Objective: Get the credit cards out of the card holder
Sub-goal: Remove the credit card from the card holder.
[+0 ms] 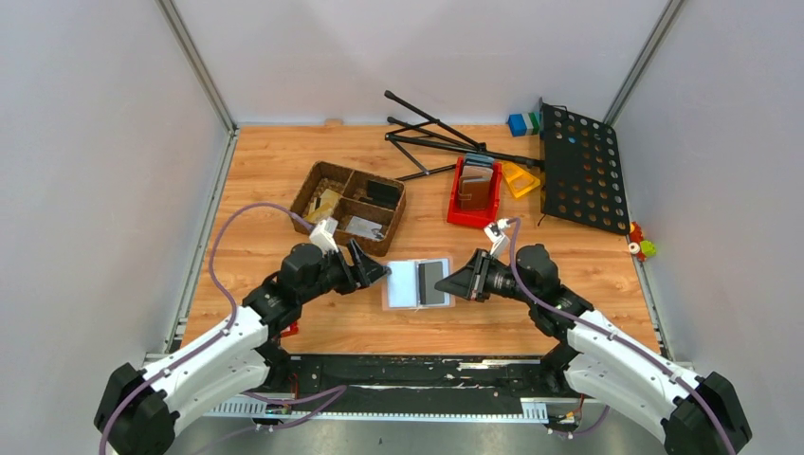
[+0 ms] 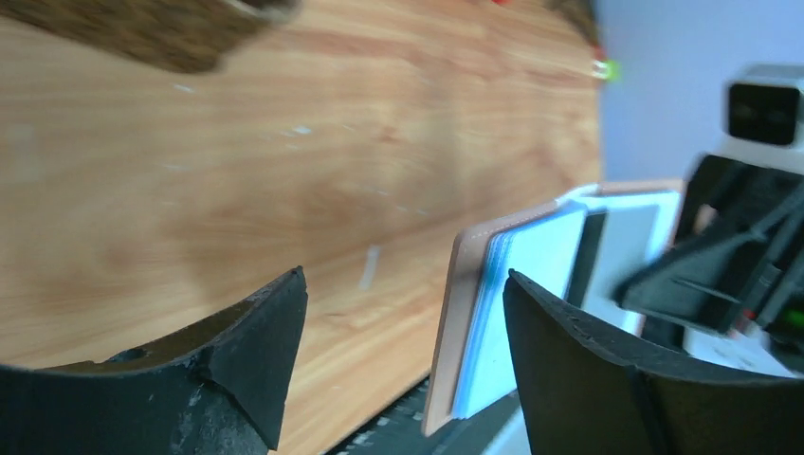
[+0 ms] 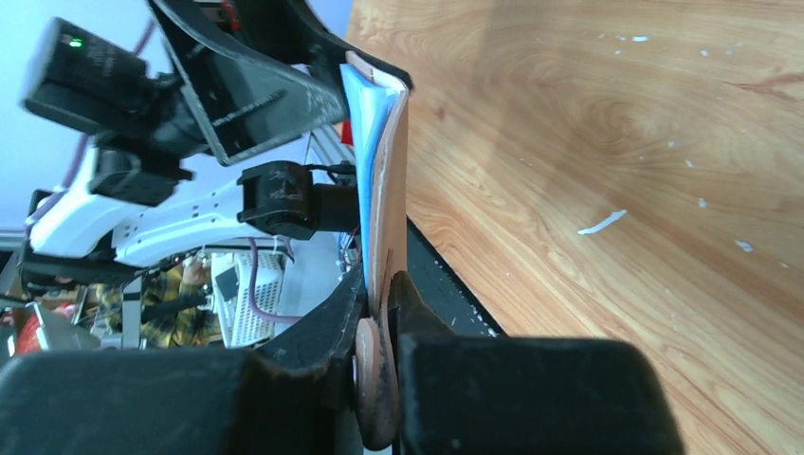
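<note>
Taupe card holder (image 1: 403,284) sits open between claws: right claw (image 1: 452,282) pinches its edge, left claw (image 1: 383,273) gapes, credit cards apparently not yet out.

Right claw (image 3: 379,299) pinching card holder (image 3: 391,171) edge.

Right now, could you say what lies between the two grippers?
The open card holder, in the top view; right gripper pinches one edge, left gripper open at the other.

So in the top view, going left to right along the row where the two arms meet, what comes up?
Left end effector → card holder, spread open → right end effector, pinching its right edge.
</note>
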{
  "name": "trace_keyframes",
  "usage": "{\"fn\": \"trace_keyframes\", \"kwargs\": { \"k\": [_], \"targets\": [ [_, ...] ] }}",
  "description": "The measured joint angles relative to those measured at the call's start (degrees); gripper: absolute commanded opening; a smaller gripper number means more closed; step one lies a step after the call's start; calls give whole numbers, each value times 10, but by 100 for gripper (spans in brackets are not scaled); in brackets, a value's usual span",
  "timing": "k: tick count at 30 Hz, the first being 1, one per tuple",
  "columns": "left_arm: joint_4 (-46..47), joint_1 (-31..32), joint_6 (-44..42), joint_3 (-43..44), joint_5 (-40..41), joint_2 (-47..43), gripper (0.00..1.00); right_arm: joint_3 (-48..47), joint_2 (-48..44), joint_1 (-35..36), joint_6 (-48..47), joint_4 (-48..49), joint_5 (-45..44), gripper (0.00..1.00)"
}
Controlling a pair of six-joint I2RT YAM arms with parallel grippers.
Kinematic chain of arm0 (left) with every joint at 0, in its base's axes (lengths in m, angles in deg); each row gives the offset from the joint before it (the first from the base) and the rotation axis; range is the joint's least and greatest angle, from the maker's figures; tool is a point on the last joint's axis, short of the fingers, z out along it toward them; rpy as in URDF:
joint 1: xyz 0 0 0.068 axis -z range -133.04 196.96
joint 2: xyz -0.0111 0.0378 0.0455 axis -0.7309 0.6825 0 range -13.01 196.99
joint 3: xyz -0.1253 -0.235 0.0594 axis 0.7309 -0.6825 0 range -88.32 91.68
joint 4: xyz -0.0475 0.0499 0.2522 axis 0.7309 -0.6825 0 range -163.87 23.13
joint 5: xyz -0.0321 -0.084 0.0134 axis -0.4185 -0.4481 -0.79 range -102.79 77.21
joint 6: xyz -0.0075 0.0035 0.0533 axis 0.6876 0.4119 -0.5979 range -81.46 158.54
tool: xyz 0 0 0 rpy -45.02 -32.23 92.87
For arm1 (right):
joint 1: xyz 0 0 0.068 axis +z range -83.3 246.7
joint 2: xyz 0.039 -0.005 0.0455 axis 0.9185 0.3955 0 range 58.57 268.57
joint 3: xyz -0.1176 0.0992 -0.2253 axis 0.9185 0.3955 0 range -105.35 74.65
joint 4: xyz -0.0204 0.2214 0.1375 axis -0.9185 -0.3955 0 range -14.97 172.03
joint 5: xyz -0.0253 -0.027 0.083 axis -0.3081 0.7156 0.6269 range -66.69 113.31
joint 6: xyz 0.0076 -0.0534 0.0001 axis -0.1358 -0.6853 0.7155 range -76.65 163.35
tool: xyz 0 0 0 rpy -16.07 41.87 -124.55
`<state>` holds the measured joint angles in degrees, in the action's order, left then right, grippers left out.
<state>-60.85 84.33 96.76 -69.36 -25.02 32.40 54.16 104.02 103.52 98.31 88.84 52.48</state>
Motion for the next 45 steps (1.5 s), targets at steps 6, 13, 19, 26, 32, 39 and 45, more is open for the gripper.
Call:
{"fn": "trace_keyframes", "kwargs": {
  "k": [6, 13, 19, 26, 32, 39, 45],
  "targets": [
    [-184, -3, -101, 99, 79, -18, 56, 0, 2, 0, -22, -40, -38, 0],
    [-91, -1, -94, 66, -40, -26, 39, -2, 28, 0, -35, -49, -41, 0],
    [46, 33, -43, 29, -101, 41, 39, -2, 35, 0, -28, -28, -20, 0],
    [167, 52, 6, 27, -140, 129, 45, -2, 35, 0, -19, -5, 0, 0],
    [205, 54, 20, 27, -158, 161, 46, -2, 35, 0, -5, 7, 14, 0],
    [266, 54, 60, 13, -170, 174, 38, 0, 40, -1, 35, 48, 30, 0],
    [365, 51, 116, -12, -187, 196, 35, 1, 51, -2, 65, 100, 49, 0]
  ]
}}
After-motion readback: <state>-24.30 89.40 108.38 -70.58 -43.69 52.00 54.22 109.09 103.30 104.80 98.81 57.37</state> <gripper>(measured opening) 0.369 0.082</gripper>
